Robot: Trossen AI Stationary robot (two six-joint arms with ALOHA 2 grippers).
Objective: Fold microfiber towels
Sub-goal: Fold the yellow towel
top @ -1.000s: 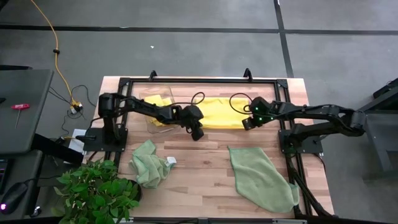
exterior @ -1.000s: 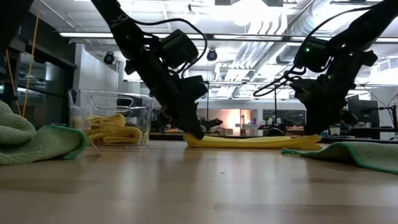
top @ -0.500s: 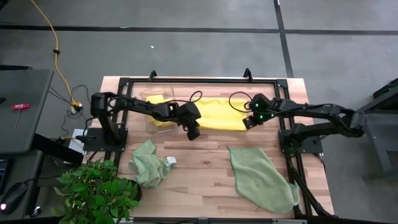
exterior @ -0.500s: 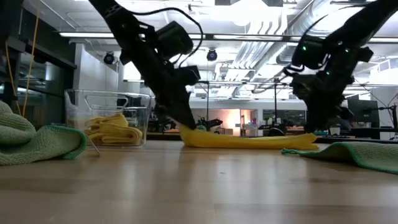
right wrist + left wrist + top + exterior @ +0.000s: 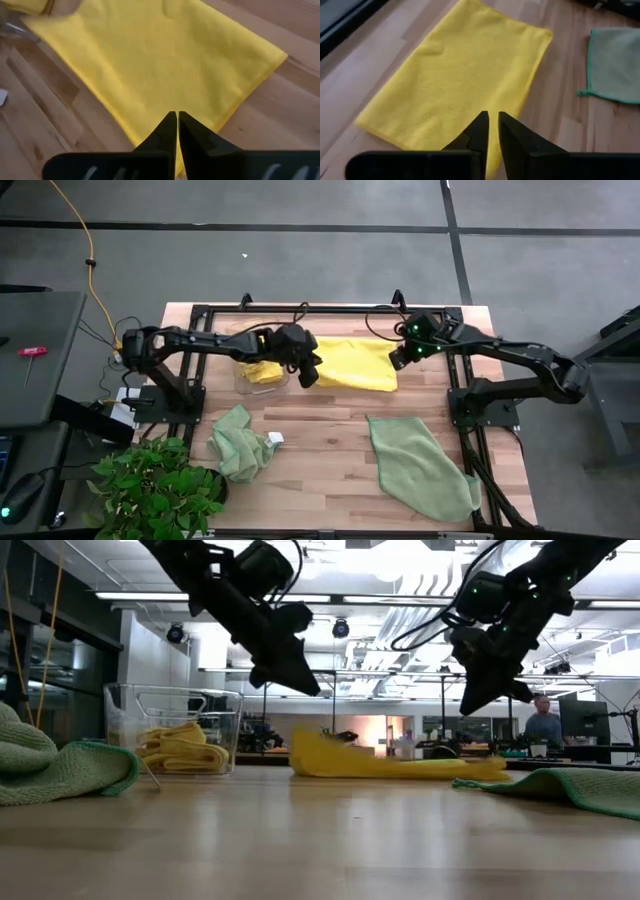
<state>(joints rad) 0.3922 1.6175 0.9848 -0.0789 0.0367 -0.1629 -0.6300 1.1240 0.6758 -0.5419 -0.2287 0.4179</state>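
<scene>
We record one yellow towel (image 5: 352,363) lying flat at the rear middle of the worktop (image 5: 330,450), folded into a rectangle whose long axis runs left to right between the two arms; in the low view (image 5: 390,762) its left end stands up slightly higher than the rest. We note the left gripper (image 5: 309,374) hovering above the towel's left end, raised clear of it, its fingers (image 5: 479,131) drawn nearly together with only a thin gap and holding nothing. We note the right gripper (image 5: 397,358) poised above the towel's right end, likewise lifted off the cloth, its fingers (image 5: 170,128) almost touching and empty. We list a clear plastic bin (image 5: 258,360) just left of the towel, containing folded yellow towels (image 5: 183,748) stacked inside. We list a crumpled green towel (image 5: 238,442) at the front left of the worktop, with a small white tag at its edge, and a second green towel (image 5: 420,466) spread out loosely at the front right, well apart from the yellow one. We list a leafy plant (image 5: 155,490) at the front left corner, beside the crumpled green towel. A black frame (image 5: 330,310) borders the rear of the worktop. In the low view a person (image 5: 545,726) shows far off in the room behind.
</scene>
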